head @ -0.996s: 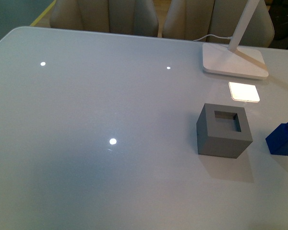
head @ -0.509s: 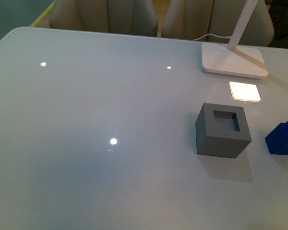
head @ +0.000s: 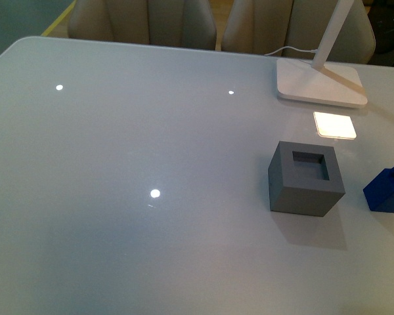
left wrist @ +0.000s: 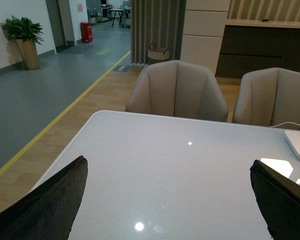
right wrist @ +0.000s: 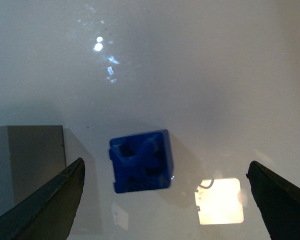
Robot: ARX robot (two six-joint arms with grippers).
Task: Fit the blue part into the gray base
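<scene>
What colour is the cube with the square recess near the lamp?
The gray base is matte dark gray; it shows best in the front view.

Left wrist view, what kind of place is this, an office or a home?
Probably an office or showroom rather than a home. Padded chairs stand at a white table, a potted plant sits by the wall, and a wide hall has a yellow floor line.

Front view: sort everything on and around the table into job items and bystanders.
For the job:
blue part
gray base, square recess facing up and empty

Just lying about:
white lamp
lamp cable
beige chairs behind the table
</scene>
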